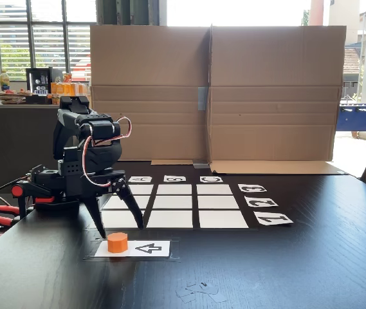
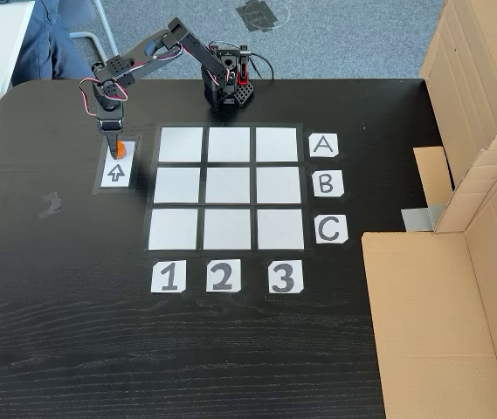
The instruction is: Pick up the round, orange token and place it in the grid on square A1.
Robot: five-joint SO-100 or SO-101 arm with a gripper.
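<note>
Fingers spread wide, the black two-finger gripper of a small black robot arm hangs above a small bright orange plastic token, its tips just over the puck and not touching it in the fixed view from table level. The token sits on the end of a single white card with a black arrow, which lies on a dark wood-grain table. In the fixed view from above, the gripper covers most of the token, leaving an orange edge visible at the top of the arrow card. Just beside the card lies the three-by-three grid of blank white paper rectangles, edged by lettered cards A, B and C and numbered cards 1, 2 and 3. Its blank white corner cell A1, the grid cell nearest the token, holds nothing. Large brown cardboard panels stand along the table's far side in the table-level view.
</note>
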